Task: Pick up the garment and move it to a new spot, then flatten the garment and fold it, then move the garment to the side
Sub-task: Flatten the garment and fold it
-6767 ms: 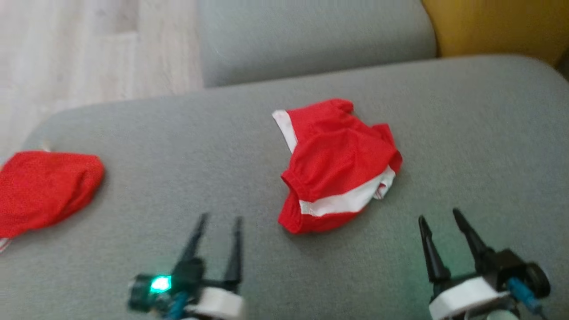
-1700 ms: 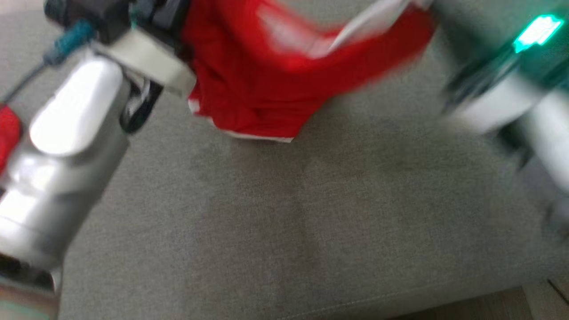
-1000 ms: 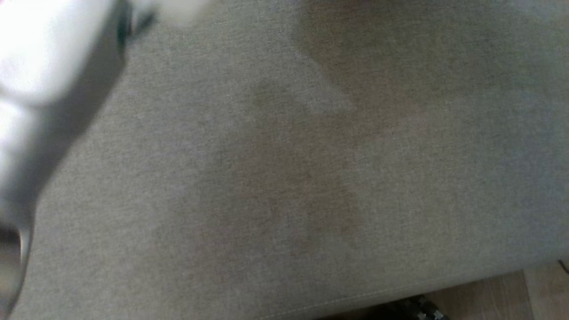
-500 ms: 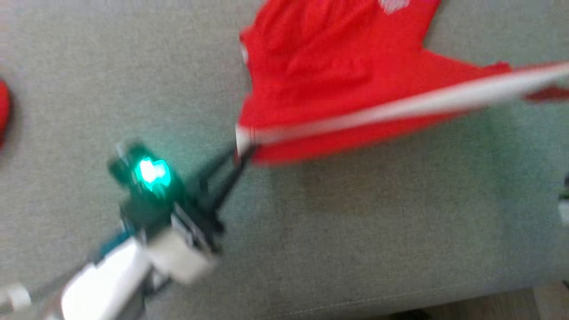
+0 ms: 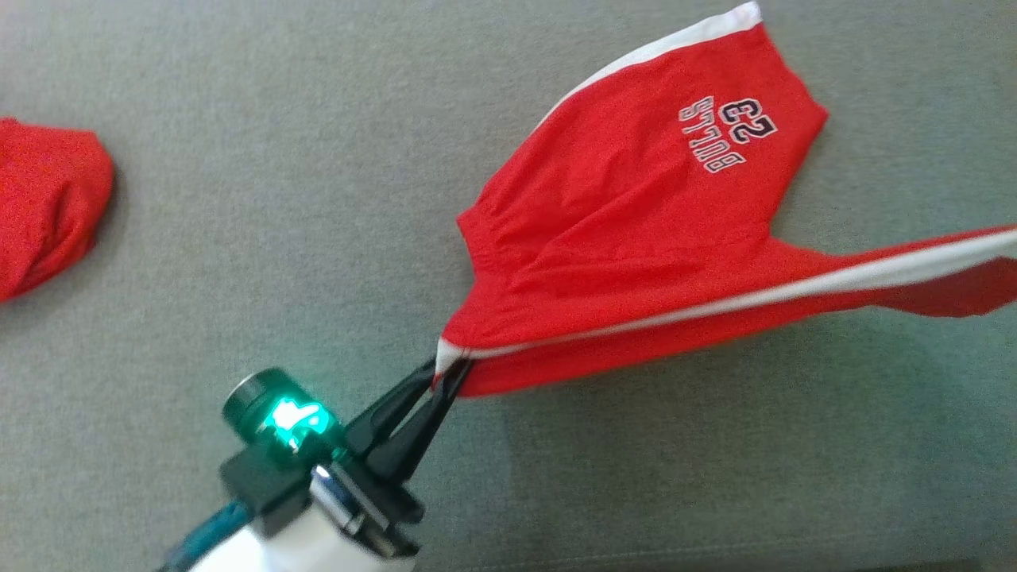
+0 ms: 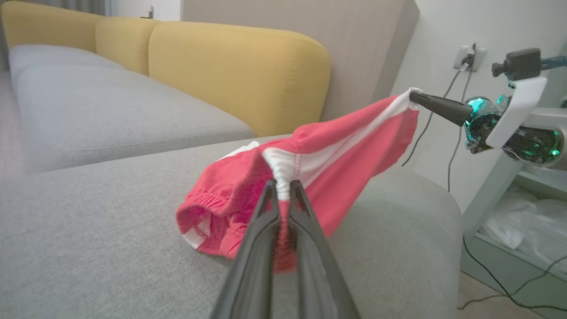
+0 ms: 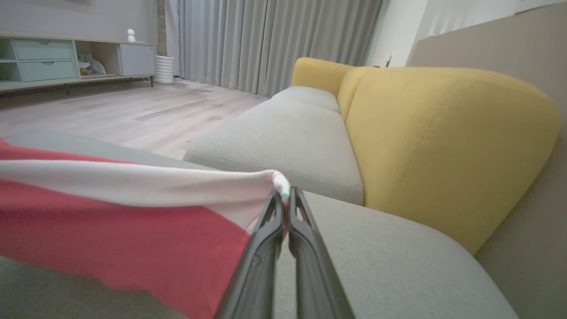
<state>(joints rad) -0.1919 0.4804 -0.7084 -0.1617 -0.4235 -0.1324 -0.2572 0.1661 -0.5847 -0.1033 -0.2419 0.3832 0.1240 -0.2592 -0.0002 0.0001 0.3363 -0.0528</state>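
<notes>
Since half a second ago the garment (image 5: 636, 238) has sharpened out of a blur and dropped from the top edge toward the middle of my head view; the camera has swung too, so some of that is my own motion. It now hangs stretched between my two arms. Its far leg, with the print (image 5: 727, 131) showing, lies on the grey cushion (image 5: 238, 238) toward 1 o'clock, and the white stripe runs taut out to 3 o'clock.

My left gripper (image 5: 443, 372), at 7 o'clock, is clamped on the white-trimmed corner. My right gripper (image 7: 285, 199) is pinched tight on the opposite end of the same stripe, held off the cushion.

I judge the move to a new spot to be about done and the flattening to be starting. The near edge is pulled straight, but the cloth beneath still sags and bunches, so it needs lowering while tensioned.

Counting: one garment, two grippers both holding it, one print. There is also one other red bundle (image 5: 44, 206), well apart at 9 o'clock, which I leave alone.
</notes>
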